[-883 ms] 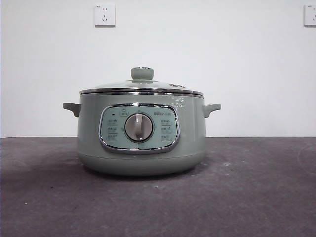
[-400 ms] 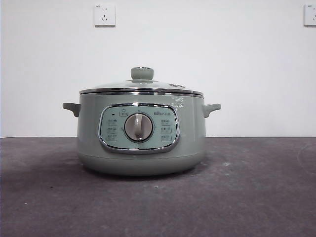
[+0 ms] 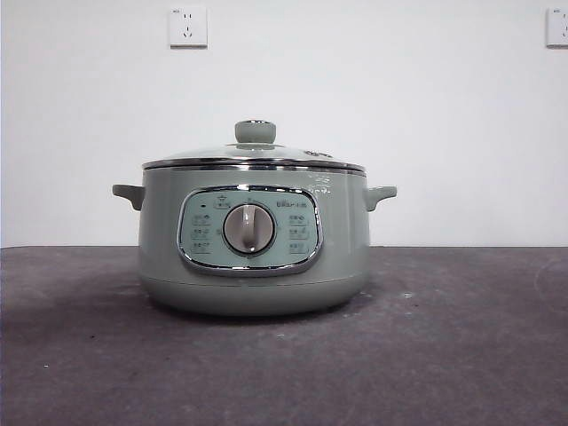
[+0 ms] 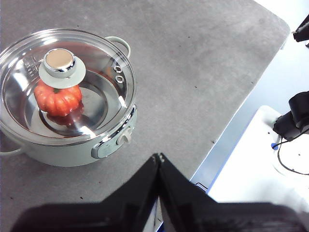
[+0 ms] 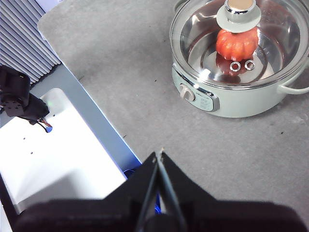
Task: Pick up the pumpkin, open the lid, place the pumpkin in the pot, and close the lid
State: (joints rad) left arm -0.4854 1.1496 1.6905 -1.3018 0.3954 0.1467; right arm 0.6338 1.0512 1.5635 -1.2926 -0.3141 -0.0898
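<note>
Pumpkin inside pot — lid on (both grippers closed).

Room bright, light even and white, seemingly from overhead. Front view: wall near blown out, pot sharp, soft shadow pooled on desk at pot's base, spreading toward 8 o'clock. Chrome rim catches thin highlight. Wrist views: strong glare streaks across lid, pumpkin visible through glass with reflection beneath. Left hand and right hand near-black, detail lost, slightly soft. White surface beyond desk edge overexposed.
</note>
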